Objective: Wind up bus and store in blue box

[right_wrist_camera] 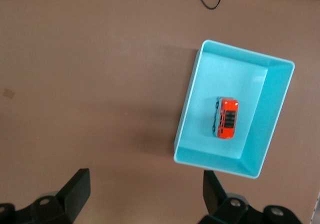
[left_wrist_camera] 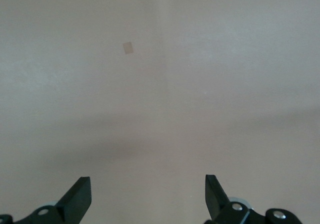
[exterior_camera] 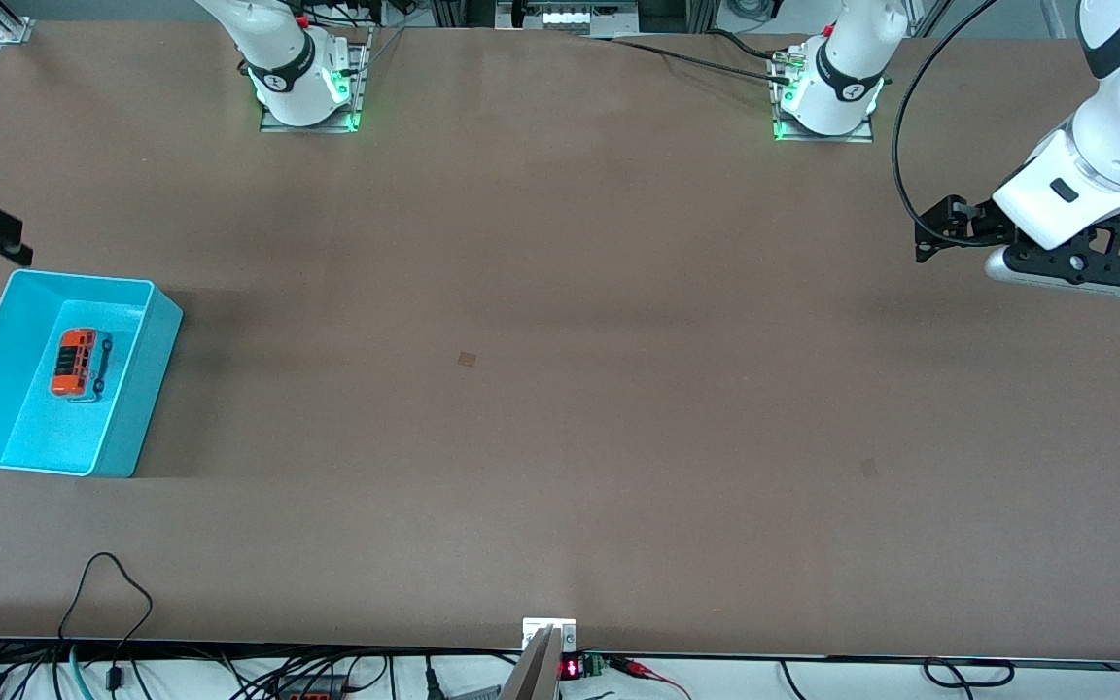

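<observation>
The bus is seen lying inside the blue box, so the storing step looks done. The task is judged to be at its very end. Nothing more seems to be called for from the arms than to be kept away from the box and parked.

The bus is a small orange toy with a black panel on its roof and a pale lower body. It is laid on the floor of the box, close to the middle, and no wall is touched by it. On a clock face laid over the front view, its length runs from about 12 o'clock to 6 o'clock. It cannot be told from here if the bus was wound up.

The blue box is set on the tabletop at the right arm's end, at about 9 o'clock from the middle of the tabletop.

The right tool is held high over the tabletop beside the box, with its fingers spread wide and nothing between them. The left tool is held over the bare tabletop at the left arm's end, at about 3 o'clock, also spread wide and holding nothing.
</observation>
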Tool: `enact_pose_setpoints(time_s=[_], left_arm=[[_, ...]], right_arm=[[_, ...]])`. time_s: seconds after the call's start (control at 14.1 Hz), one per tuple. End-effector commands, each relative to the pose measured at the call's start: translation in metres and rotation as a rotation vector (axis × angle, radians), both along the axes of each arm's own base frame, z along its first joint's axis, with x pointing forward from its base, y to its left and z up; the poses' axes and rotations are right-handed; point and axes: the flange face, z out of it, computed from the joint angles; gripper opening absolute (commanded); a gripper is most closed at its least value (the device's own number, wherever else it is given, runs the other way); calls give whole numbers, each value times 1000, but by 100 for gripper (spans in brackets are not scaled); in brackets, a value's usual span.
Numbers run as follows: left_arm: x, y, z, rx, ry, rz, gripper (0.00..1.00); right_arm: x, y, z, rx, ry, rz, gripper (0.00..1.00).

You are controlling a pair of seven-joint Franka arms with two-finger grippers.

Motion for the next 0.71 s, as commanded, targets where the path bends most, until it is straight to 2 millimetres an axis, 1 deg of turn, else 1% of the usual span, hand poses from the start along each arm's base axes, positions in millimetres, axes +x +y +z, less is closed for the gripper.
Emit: enact_pose_setpoints(time_s=[0.0, 0.14, 0.35, 0.64], left_arm=[[2, -2, 4, -9, 11, 8, 100], [2, -2, 4, -9, 11, 8, 100], [1, -2, 5, -11, 10, 8, 100], [2, -2, 4, -11, 13, 8, 100]], right_arm=[[-7, 13, 2, -9, 25, -6, 100], [-8, 16, 1, -1, 32, -39, 100], [-8, 17, 3, 2, 19, -143, 100], [-8, 16, 2, 2, 18, -128, 100]])
